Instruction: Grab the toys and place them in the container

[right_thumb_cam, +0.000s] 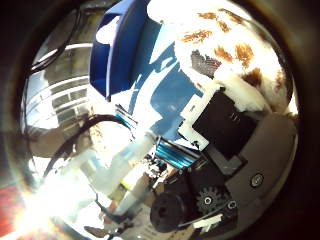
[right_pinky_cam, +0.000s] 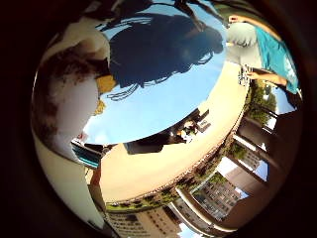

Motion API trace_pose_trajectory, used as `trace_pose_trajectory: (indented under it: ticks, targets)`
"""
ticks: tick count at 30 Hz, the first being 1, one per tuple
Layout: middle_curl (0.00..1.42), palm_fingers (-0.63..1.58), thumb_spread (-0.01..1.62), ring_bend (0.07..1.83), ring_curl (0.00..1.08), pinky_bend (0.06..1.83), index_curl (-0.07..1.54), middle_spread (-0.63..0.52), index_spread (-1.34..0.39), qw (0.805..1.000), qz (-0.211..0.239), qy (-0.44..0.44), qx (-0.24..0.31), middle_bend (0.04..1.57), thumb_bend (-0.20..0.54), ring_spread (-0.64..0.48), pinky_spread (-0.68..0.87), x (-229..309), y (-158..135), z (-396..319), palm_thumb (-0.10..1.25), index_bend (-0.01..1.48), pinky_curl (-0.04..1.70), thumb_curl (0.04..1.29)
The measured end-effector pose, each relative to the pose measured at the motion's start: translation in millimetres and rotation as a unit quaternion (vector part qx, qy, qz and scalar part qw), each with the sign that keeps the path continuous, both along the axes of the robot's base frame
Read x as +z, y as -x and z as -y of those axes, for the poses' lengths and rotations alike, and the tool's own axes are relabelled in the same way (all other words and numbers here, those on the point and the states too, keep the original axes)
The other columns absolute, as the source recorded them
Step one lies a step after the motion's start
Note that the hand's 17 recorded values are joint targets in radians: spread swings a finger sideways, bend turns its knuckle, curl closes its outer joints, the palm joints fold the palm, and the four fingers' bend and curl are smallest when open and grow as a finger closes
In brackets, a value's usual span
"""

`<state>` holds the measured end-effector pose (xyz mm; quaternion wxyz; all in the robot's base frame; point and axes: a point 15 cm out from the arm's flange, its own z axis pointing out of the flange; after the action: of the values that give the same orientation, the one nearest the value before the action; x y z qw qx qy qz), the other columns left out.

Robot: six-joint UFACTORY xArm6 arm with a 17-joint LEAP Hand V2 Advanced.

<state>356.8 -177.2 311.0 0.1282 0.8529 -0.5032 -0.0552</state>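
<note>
A white plush toy with brown patches fills much of both palm views, so it lies right against my palm. A yellow part of it shows beside its white body. My right hand has a black and white finger pressed against the toy's side, curled round it. A dark blue container stands on the light blue round table, a short way from the toy. The shadow of hand and toy falls on the tabletop well apart from them, so the toy hangs above it.
A person in a teal shirt stands at the table's far edge, hands off the toys. A teal ribbed piece is part of my own hand. Beyond the table are a tan floor, some dark items and buildings.
</note>
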Motion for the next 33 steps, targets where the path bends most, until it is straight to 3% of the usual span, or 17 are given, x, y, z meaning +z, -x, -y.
trace_pose_trajectory:
  ticks: [8, 14, 25, 33]
  targets:
    - [1.07, 0.78, 1.09, 1.49, 0.86, 1.60, 0.80, -0.27, -0.98, 0.996, 0.065, -0.059, 0.030, 1.23, -0.015, -0.13, 0.15, 97.3, -3.6, -84.0, 1.01, 0.61, 0.80, 0.69]
    - [1.10, 0.73, 1.09, 1.53, 0.87, 1.63, 0.97, -0.26, -1.02, 0.991, 0.085, -0.094, 0.035, 1.27, -0.015, -0.14, 0.12, 142.6, -6.0, -158.6, 0.99, 0.63, 0.85, 0.72]
    - [1.11, 0.69, 1.10, 1.59, 0.88, 1.66, 1.22, -0.25, -1.05, 0.989, 0.080, -0.119, 0.041, 1.33, -0.014, -0.14, 0.10, 142.5, -3.9, -281.6, 0.98, 0.64, 0.90, 0.77]
    - [1.11, 0.67, 1.10, 1.61, 0.87, 1.66, 1.33, -0.24, -1.04, 0.984, 0.103, -0.147, -0.020, 1.34, -0.014, -0.14, 0.09, 134.2, -15.8, -346.2, 0.97, 0.62, 0.92, 0.79]
